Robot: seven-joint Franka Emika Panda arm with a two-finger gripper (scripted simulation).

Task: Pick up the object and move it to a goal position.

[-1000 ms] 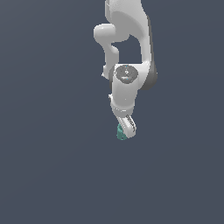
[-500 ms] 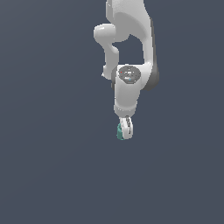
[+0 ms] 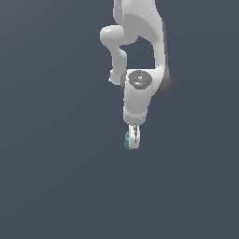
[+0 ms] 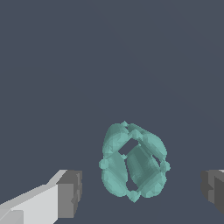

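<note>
I see the white arm (image 3: 140, 93) reaching down, gripper (image 4: 142, 189) spread wide — gripping nothing, teal object (image 4: 134, 161) between the grey pads (image 4: 70, 194), clear of both.

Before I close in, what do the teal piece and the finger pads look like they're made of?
These are simulator renders, so only looks. The teal piece reads as matte, hard plastic: faceted, flatly shaded, no gloss, with openings through it. The finger pads look like dull grey rubber on a white, smooth body. The end effector stands open around the piece.
</note>
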